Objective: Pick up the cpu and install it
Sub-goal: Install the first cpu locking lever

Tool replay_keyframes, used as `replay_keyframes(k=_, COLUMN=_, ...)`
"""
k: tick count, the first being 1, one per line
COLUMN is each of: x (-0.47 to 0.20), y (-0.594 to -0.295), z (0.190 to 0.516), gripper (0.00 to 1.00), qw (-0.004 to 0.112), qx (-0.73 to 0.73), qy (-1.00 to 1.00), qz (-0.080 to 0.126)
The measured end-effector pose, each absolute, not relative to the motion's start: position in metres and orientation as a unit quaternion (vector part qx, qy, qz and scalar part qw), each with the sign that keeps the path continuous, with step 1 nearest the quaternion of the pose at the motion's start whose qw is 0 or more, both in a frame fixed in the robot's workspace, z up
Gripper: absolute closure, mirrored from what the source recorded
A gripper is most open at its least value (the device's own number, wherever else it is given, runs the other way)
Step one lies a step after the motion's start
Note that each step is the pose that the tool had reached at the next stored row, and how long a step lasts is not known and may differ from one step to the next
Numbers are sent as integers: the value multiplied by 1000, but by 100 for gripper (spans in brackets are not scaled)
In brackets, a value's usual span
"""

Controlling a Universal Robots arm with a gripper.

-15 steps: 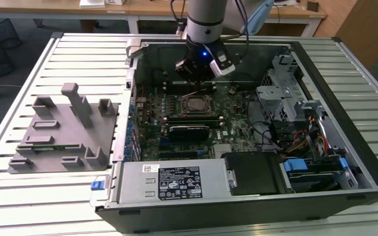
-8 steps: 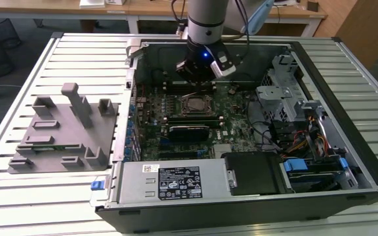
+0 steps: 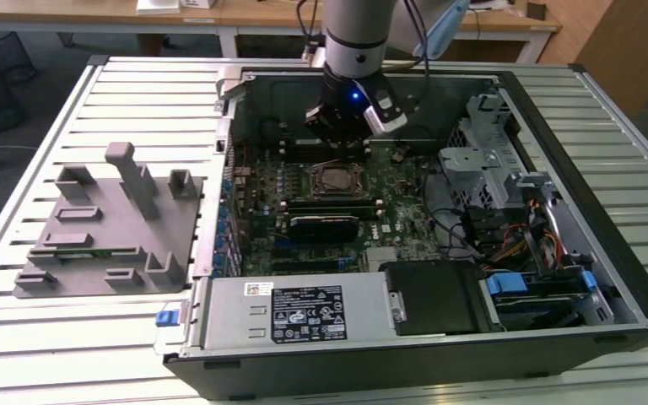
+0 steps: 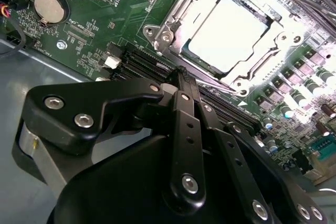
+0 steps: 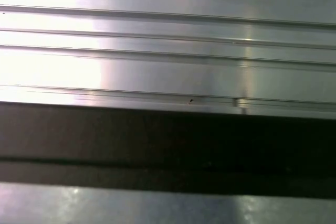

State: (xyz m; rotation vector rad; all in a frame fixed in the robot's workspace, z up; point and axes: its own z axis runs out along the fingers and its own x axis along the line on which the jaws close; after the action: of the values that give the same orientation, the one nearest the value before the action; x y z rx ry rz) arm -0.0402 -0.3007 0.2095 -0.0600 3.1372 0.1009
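The cpu (image 4: 231, 35) is a shiny silver square lying flat inside the metal socket frame (image 4: 173, 22) on the green motherboard; it shows in the exterior view (image 3: 334, 179) at the board's middle. My gripper (image 3: 342, 128) hangs inside the open computer case, just behind the socket and a little above the board. In the second wrist view its black fingers (image 4: 184, 108) run together to one tip (image 4: 181, 73) beside the memory slots, with nothing between them. The gripper is apart from the cpu.
A grey plastic tray (image 3: 88, 253) with upright blocks sits on the slatted table at the exterior view's left. Inside the case are a power supply (image 3: 290, 312), drive cage (image 3: 493, 160) and cables. The first wrist view faces metal slats (image 5: 168, 66) and a dark edge.
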Motion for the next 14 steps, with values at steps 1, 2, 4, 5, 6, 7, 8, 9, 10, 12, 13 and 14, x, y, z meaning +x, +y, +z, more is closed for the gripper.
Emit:
replay_keyframes(k=1, x=-40, y=-301, z=209, gripper=89, qw=1, qx=-19, qy=999, qz=32)
replay_keyframes(k=2, x=-40, y=-301, z=209, gripper=89, qw=1, qx=-19, qy=999, qz=32)
replay_keyframes(k=4, x=-39, y=-301, z=207, gripper=89, qw=1, qx=-19, qy=999, qz=32)
replay_keyframes(k=5, x=-39, y=-301, z=207, gripper=89, qw=1, qx=-19, qy=999, qz=32)
replay_keyframes(k=6, x=-39, y=-301, z=206, gripper=89, qw=1, qx=-19, qy=999, qz=32)
replay_keyframes(k=7, x=-38, y=-301, z=205, gripper=89, qw=1, qx=-19, qy=999, qz=32)
replay_keyframes(k=8, x=-38, y=-301, z=205, gripper=89, qw=1, qx=-19, qy=999, qz=32)
replay_keyframes(k=9, x=-38, y=-301, z=204, gripper=89, qw=1, qx=-19, qy=999, qz=32)
replay_keyframes(k=10, x=-38, y=-301, z=203, gripper=89, qw=1, qx=-19, qy=999, qz=32)
replay_keyframes(k=12, x=-38, y=-301, z=201, gripper=89, qw=1, qx=-19, qy=999, qz=32)
replay_keyframes(k=13, x=-38, y=-301, z=201, gripper=89, qw=1, qx=-19, qy=999, qz=32)
replay_keyframes(k=14, x=-38, y=-301, z=200, gripper=89, qw=1, qx=-19, qy=999, qz=32)
